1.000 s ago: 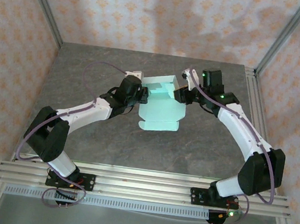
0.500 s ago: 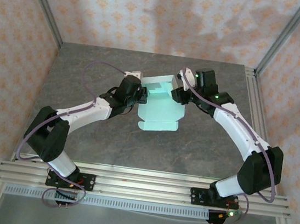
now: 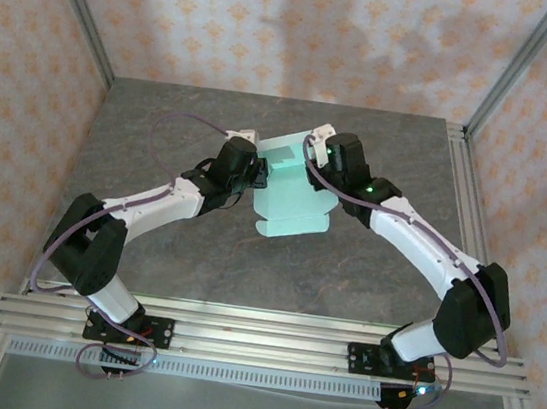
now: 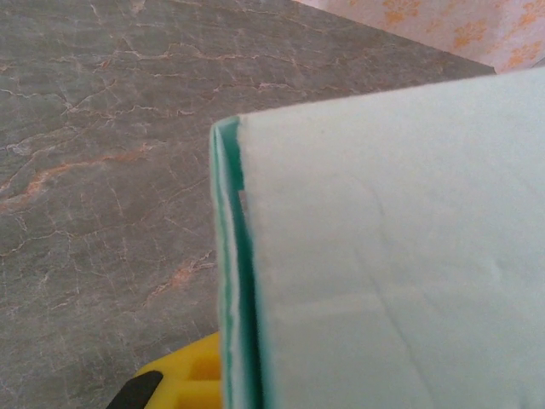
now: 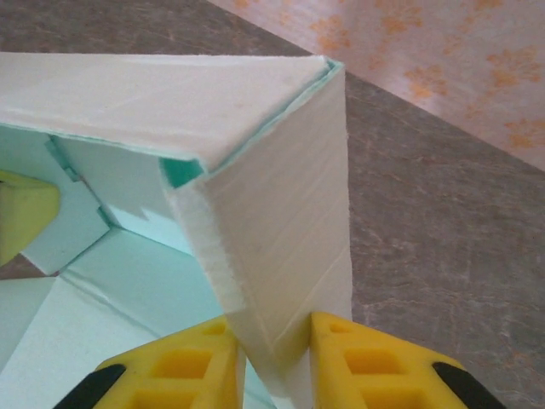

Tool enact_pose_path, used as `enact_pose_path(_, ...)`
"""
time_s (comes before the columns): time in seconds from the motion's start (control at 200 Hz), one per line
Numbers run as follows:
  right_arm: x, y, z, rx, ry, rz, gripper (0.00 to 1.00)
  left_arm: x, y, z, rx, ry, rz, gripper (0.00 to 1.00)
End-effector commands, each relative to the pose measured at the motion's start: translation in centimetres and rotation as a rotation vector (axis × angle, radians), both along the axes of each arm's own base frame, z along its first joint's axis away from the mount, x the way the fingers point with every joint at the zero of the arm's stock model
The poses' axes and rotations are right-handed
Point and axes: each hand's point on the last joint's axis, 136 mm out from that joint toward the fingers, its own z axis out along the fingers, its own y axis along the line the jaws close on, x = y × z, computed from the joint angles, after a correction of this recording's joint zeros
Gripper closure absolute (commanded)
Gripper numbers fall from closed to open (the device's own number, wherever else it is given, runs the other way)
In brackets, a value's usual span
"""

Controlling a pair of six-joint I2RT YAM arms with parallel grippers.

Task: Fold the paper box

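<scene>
Two grips now on paper box, centre of table. My right gripper has moved inward, fingers pinching right wall. My left gripper fingers pressed together on left wall. Side fold looks ready to crease.

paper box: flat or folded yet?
Partly folded. The paper box has walls raised at its far end, meeting at a corner in the right wrist view; its near panel looks flat.
</scene>
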Motion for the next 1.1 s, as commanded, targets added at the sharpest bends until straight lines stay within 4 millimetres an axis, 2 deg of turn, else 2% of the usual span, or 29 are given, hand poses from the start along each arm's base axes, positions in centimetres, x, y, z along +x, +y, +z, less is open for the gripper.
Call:
enact_pose_path(0.0,0.8,1.8,1.0,0.029,-0.094,-0.02,0.78,0.4,-2.3,2.3,-0.057,-0.053,-0.069,1.0)
enact_pose_path(0.42,1.7,2.0,0.9,-0.086,-0.186,-0.123,0.81,0.3,-1.9,2.1,-0.051,-0.053,-0.064,1.0)
enact_pose_path(0.611,2.2,1.4,1.2,-0.096,-0.21,-0.195,0.88,0.3,-1.7,2.3,-0.057,-0.054,-0.058,1.0)
enact_pose_path(0.726,2.3,1.1,1.2,-0.105,-0.216,-0.213,1.0,0.4,-1.6,2.3,-0.058,-0.054,-0.057,1.0)
enact_pose_path(0.871,2.5,1.1,1.1,-0.12,-0.215,-0.217,1.0,0.4,-1.7,2.2,-0.062,-0.052,-0.058,1.0)
enact_pose_path(0.971,2.7,1.3,1.0,-0.12,-0.216,-0.22,0.88,0.4,-1.7,2.0,-0.062,-0.047,-0.06,1.0)
enact_pose_path(1.096,2.9,1.3,1.2,-0.127,-0.223,-0.231,0.87,0.4,-1.6,1.9,-0.061,-0.047,-0.06,1.0)
